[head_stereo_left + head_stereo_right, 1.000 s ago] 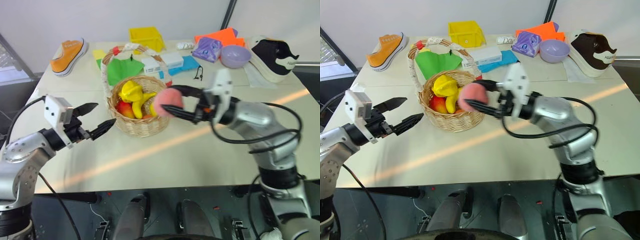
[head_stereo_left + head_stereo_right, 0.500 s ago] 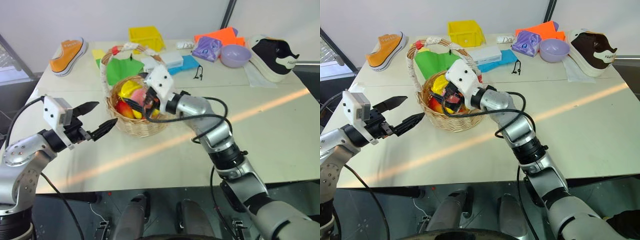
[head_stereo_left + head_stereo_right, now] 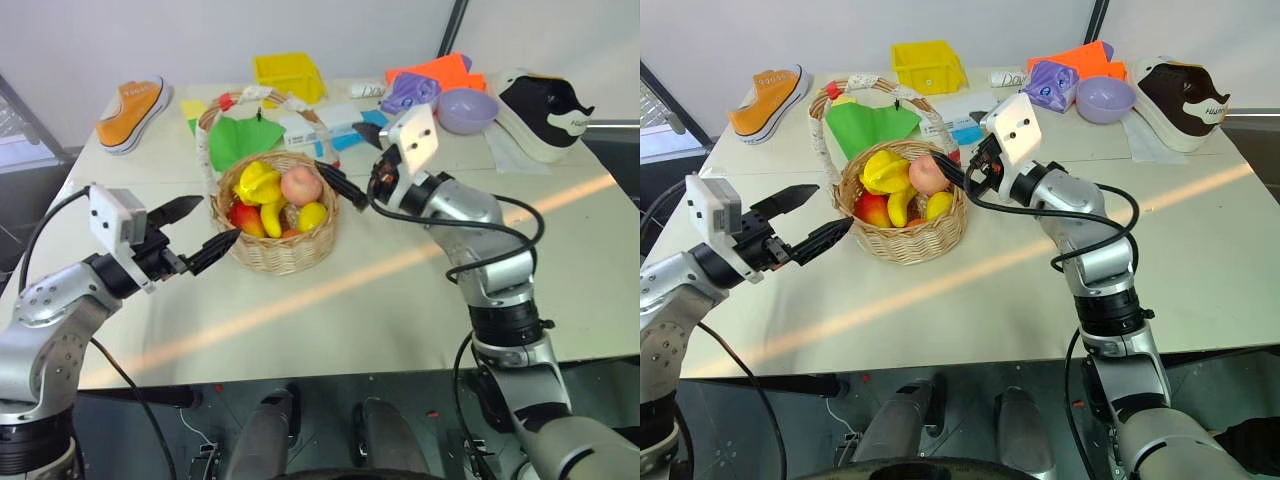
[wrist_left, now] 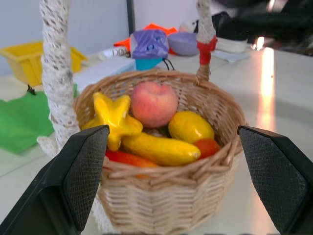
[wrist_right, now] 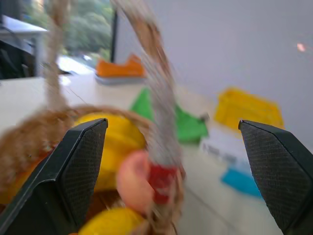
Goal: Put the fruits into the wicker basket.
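Note:
The wicker basket (image 3: 282, 252) stands on the table left of centre, under its tall white-wrapped handle (image 3: 210, 140). Inside lie a pinkish peach (image 3: 300, 185), a yellow starfruit (image 3: 258, 183), a banana (image 3: 272, 215), a lemon (image 3: 312, 215) and a red-yellow fruit (image 3: 243, 216). The left wrist view shows the same pile, with the peach (image 4: 153, 104) on top. My right gripper (image 3: 345, 160) hovers open and empty at the basket's right rim, beside the handle. My left gripper (image 3: 215, 220) stands open and empty just left of the basket, pointing at it.
At the back of the table lie an orange sneaker (image 3: 135, 108), a yellow plastic box (image 3: 292, 75), a green cloth (image 3: 245, 140), a white box (image 3: 320, 125), a purple bag (image 3: 412, 92), a lilac bowl (image 3: 470, 108) and a brown-and-white shoe (image 3: 545, 110).
My right gripper carried the peach over the basket, opened and let it go. The peach now rests among the fruits, and the gripper has drawn back to the right rim.

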Tool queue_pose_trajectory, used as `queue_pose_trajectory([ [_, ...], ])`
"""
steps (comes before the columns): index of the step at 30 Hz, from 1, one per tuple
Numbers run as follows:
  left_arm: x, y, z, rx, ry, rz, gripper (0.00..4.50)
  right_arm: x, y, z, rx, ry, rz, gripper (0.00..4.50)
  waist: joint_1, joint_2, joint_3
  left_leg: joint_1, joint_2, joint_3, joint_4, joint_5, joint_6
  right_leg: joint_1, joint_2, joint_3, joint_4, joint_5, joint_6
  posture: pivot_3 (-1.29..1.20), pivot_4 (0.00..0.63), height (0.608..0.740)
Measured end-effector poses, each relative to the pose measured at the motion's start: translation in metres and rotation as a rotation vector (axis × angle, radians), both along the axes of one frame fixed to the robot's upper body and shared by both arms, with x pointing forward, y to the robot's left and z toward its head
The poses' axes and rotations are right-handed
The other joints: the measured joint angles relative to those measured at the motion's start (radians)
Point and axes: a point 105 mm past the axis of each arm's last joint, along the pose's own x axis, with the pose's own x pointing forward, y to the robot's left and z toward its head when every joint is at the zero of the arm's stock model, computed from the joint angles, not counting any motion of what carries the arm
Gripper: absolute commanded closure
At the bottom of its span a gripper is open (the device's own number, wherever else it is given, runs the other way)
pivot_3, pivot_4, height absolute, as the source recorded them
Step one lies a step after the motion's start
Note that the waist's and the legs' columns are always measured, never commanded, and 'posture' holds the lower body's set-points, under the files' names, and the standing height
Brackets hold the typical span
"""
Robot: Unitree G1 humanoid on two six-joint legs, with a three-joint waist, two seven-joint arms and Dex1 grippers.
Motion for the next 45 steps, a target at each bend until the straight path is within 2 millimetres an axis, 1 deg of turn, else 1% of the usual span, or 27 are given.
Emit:
queue_pose_trajectory([
  [2,0.001,-0.005,0.001,-0.018,-0.003,-0.017,0.00,0.008,0.006,-0.006,0.026,0.040,-0.001,0.81,0.000,0.000,0.000,0.000,0.000,0.000,0.000,0.000,0.000,0.000,0.000,0.000,0.000,0.000,0.000,0.00,0.150,0.740],
  [4,0.001,-0.009,0.000,-0.027,-0.001,-0.030,0.00,0.012,0.007,-0.008,0.030,0.050,-0.008,1.68,0.002,0.000,0.000,0.000,0.000,0.000,0.000,0.000,0.000,0.000,0.000,0.000,0.001,0.000,0.000,0.00,0.150,0.740],
  [7,0.002,-0.009,0.000,-0.027,0.001,-0.025,0.00,0.013,0.005,-0.006,0.045,0.050,-0.016,3.23,0.003,0.000,0.000,0.000,0.000,0.000,0.000,0.000,0.000,0.000,0.000,0.000,0.000,0.000,0.000,0.00,0.150,0.740],
  [8,0.002,-0.010,0.000,-0.027,0.002,-0.024,0.00,0.013,0.004,-0.005,0.052,0.054,-0.017,3.92,0.003,0.000,0.000,0.000,0.000,0.000,0.000,0.000,0.000,0.000,0.000,0.000,0.000,0.000,0.000,0.00,0.150,0.740],
  [10,0.002,-0.010,-0.001,-0.028,0.002,-0.022,0.00,0.013,0.000,-0.005,0.064,0.062,-0.023,4.46,0.002,0.000,0.000,0.000,0.000,0.000,0.000,0.000,0.000,0.000,0.000,0.000,0.000,0.000,0.000,0.00,0.150,0.740],
  [12,0.002,-0.010,-0.001,-0.029,0.002,-0.021,0.00,0.013,-0.005,-0.004,0.069,0.060,-0.034,4.46,0.003,0.000,0.000,0.000,0.000,0.000,0.000,0.000,0.000,0.000,0.000,0.000,0.000,0.000,0.000,0.00,0.150,0.740],
  [13,0.002,-0.011,-0.001,-0.030,0.003,-0.024,0.00,0.011,-0.013,-0.002,0.068,0.050,-0.048,4.46,0.006,0.000,0.000,0.000,0.000,0.000,0.000,0.000,0.000,-0.001,0.000,0.000,0.000,0.000,0.000,0.00,0.150,0.740],
  [15,0.002,-0.015,-0.003,-0.030,0.010,-0.038,0.00,0.010,-0.035,0.004,0.063,0.022,-0.099,4.46,0.012,0.000,0.000,-0.001,-0.001,0.000,0.000,0.000,0.000,0.000,0.000,0.000,0.000,0.000,0.000,0.00,0.150,0.740],
  [17,0.003,-0.023,-0.004,-0.040,0.014,-0.065,0.00,0.011,-0.077,0.011,0.054,-0.009,-0.213,4.46,0.023,0.000,0.000,-0.001,-0.001,0.000,0.001,0.000,0.000,0.001,0.000,0.000,-0.001,0.000,0.000,0.00,0.150,0.740],
  [19,0.003,-0.029,-0.006,-0.042,0.020,-0.089,0.00,0.010,-0.120,0.014,0.047,-0.024,-0.339,4.46,0.030,0.000,0.000,-0.001,-0.001,0.001,0.001,0.000,0.000,0.001,-0.001,0.000,-0.001,0.000,0.000,0.00,0.150,0.740],
  [21,0.005,-0.039,-0.006,-0.052,0.022,-0.126,0.00,0.004,-0.169,0.014,0.021,-0.040,-0.491,4.46,0.034,0.000,0.000,-0.002,-0.001,0.001,0.002,0.000,0.000,0.002,-0.001,0.001,-0.001,0.000,0.000,0.00,0.150,0.740],
  [22,0.006,-0.043,-0.007,-0.055,0.024,-0.141,0.00,0.002,-0.187,0.014,0.010,-0.043,-0.555,4.46,0.032,0.000,0.000,-0.002,-0.001,0.002,0.002,0.000,0.000,0.004,-0.001,0.001,-0.001,0.000,0.000,0.00,0.150,0.740],
  [23,0.007,-0.048,-0.006,-0.060,0.023,-0.162,0.00,-0.002,-0.213,0.011,0.000,-0.037,-0.642,4.46,0.030,0.000,0.000,-0.002,-0.001,0.003,0.001,0.000,0.001,0.003,-0.001,0.002,-0.001,0.000,0.000,0.00,0.150,0.740],
  [24,0.008,-0.053,-0.006,-0.064,0.022,-0.183,0.00,-0.005,-0.234,0.009,0.008,-0.036,-0.717,4.46,0.029,0.000,0.000,-0.002,-0.001,0.003,0.001,0.000,0.001,0.003,-0.001,0.002,-0.001,0.000,0.000,0.00,0.150,0.740],
  [26,0.011,-0.064,-0.004,-0.073,0.018,-0.223,0.00,-0.011,-0.269,0.007,0.031,-0.036,-0.842,4.46,0.024,0.001,0.000,-0.001,0.000,0.004,0.002,0.001,0.001,0.004,0.000,0.002,0.000,0.000,0.000,0.00,0.150,0.740],
  [28,0.012,-0.071,-0.005,-0.080,0.018,-0.243,0.00,-0.016,-0.291,0.007,0.046,-0.046,-0.926,4.46,0.016,0.001,0.000,-0.001,0.001,0.006,0.001,0.001,0.001,0.003,0.000,0.004,0.000,0.000,0.000,0.00,0.150,0.740],
  [29,0.013,-0.074,-0.004,-0.085,0.019,-0.256,0.00,-0.018,-0.299,0.006,0.055,-0.048,-0.960,4.46,0.013,0.001,0.000,-0.001,0.001,0.006,0.001,0.001,0.001,0.003,0.000,0.004,0.001,0.000,0.000,0.00,0.150,0.740],
  [31,0.015,-0.078,-0.004,-0.091,0.016,-0.269,0.00,-0.019,-0.307,0.002,0.063,-0.044,-0.994,3.38,0.004,0.001,0.000,-0.001,0.001,0.006,0.002,0.001,0.001,0.004,0.001,0.004,0.001,0.000,0.000,0.00,0.150,0.740],
  [32,0.016,-0.079,-0.004,-0.089,0.014,-0.273,0.00,-0.019,-0.310,-0.001,0.063,-0.037,-1.003,3.07,0.002,0.001,0.000,-0.001,0.001,0.006,0.002,0.001,0.001,0.004,0.001,0.004,0.001,0.000,0.000,0.00,0.150,0.740],
  [33,0.016,-0.079,-0.005,-0.087,0.015,-0.273,0.00,-0.020,-0.312,-0.003,0.066,-0.032,-1.007,2.48,0.000,0.001,0.000,-0.001,0.001,0.006,0.002,0.001,0.001,0.004,0.001,0.004,0.001,0.000,0.000,0.00,0.150,0.740],
  [35,0.017,-0.080,-0.007,-0.080,0.021,-0.275,0.00,-0.021,-0.313,-0.005,0.066,-0.026,-1.006,1.55,0.001,0.001,0.000,0.000,0.001,0.006,0.002,0.001,0.001,0.004,0.001,0.004,0.001,0.000,0.000,0.00,0.150,0.740],
  [36,0.017,-0.080,-0.008,-0.080,0.024,-0.275,0.00,-0.023,-0.313,-0.006,0.054,-0.028,-1.005,1.01,0.003,0.001,0.000,-0.001,0.001,0.005,0.002,0.001,0.001,0.004,0.001,0.004,0.001,0.000,0.000,0.00,0.150,0.740],
  [37,0.018,-0.079,-0.009,-0.080,0.027,-0.275,0.00,-0.025,-0.312,-0.007,0.042,-0.031,-1.004,0.61,0.003,0.001,0.000,-0.001,0.001,0.005,0.003,0.001,0.001,0.004,0.001,0.004,0.001,0.000,0.000,0.00,0.150,0.740],
  [40,0.018,-0.077,-0.013,-0.076,0.042,-0.270,0.00,-0.035,-0.308,-0.007,-0.036,-0.061,-0.971,0.61,0.008,0.001,0.000,-0.001,0.001,0.005,0.003,0.000,0.002,0.005,0.001,0.004,0.001,0.000,0.001,0.00,0.150,0.740],
  [42,0.019,-0.069,-0.018,-0.072,0.059,-0.243,0.00,-0.043,-0.302,-0.011,-0.088,-0.069,-0.923,0.61,0.007,0.001,0.000,0.000,0.001,0.005,0.004,0.000,0.003,0.006,0.001,0.004,0.001,0.000,0.001,0.00,0.150,0.740],
  [45,0.019,-0.056,-0.028,-0.050,0.083,-0.192,0.00,-0.060,-0.300,-0.026,-0.147,-0.037,-0.858,0.61,0.008,0.001,0.000,0.000,0.001,0.005,0.004,0.000,0.003,0.007,0.000,0.004,0.000,0.000,0.001,0.00,0.150,0.740],
])
